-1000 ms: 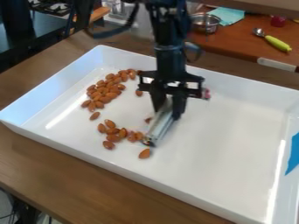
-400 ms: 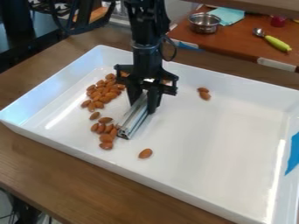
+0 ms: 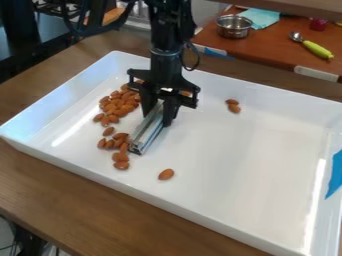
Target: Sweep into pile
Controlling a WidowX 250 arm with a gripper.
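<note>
In the camera view, the gripper pinches a metal bar, angled low across the white tray, presumably so its long side can push. Almonds lie heaped beside the gripper toward the tray's left wall, likely the pile being gathered.

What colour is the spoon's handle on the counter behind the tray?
Yellow-green, as the camera view shows: the handle.

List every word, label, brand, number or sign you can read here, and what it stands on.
None: I can read no text on the white tray, its blue patch, the metal bar in the gripper, the metal bowl or the green handle.
</note>
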